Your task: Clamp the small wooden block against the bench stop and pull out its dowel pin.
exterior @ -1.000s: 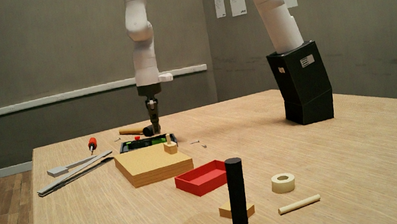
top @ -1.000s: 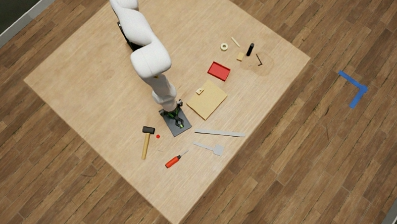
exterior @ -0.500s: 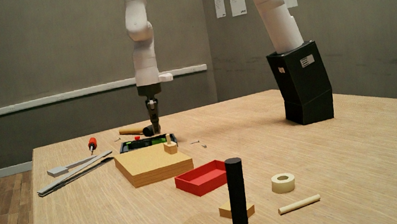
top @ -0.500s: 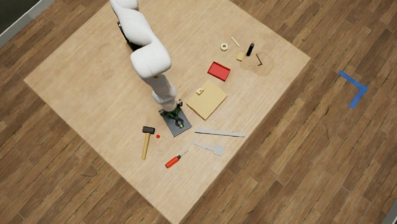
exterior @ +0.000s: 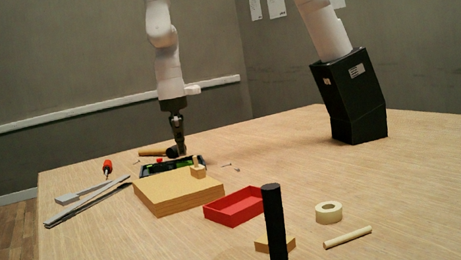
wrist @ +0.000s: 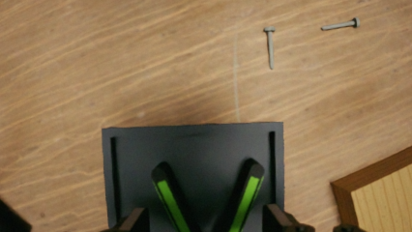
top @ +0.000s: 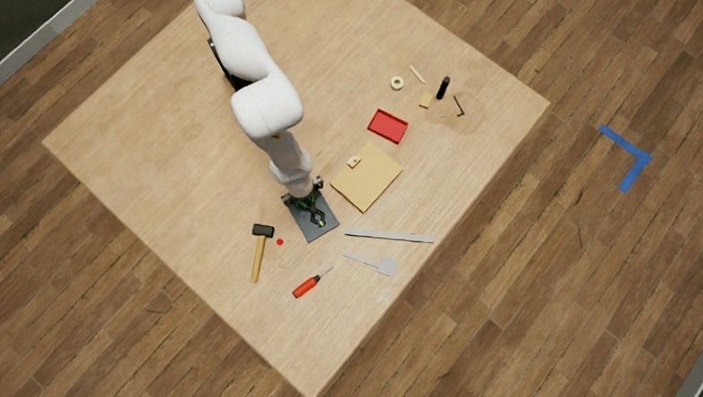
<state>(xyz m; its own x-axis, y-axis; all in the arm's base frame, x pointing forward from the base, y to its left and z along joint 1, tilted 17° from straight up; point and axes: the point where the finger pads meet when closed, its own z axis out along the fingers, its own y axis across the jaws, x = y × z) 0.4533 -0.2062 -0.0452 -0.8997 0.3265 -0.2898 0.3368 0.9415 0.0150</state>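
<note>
While hovering over dark tray (top: 326, 226) (exterior: 145, 173) (wrist: 193, 145), spans clamp (top: 317, 214) (exterior: 170, 166) (wrist: 247, 195) from above with gripper (top: 302, 192) (exterior: 182, 154) (wrist: 208, 218) opened wide, gripping nothing. In exterior view, shows block (top: 352, 163) (exterior: 198, 172) at board's (top: 372, 181) (exterior: 177, 183) (wrist: 387, 198) far right edge, with pin (exterior: 195, 160) upright. Nearer, right, shows red tray (top: 388, 127) (exterior: 233, 208).

One white arm (top: 267, 104) (exterior: 160, 22), bent, reaching out to a dark tray (top: 328, 223) (exterior: 143, 175) (wrist: 193, 129). One wrist (top: 294, 179) (exterior: 170, 86), hanging upright above the tray. One gripper (top: 302, 190) (exterior: 181, 153) (wrist: 207, 219), pointing down over the tray, its fingers standing apart, holding nothing.
</note>
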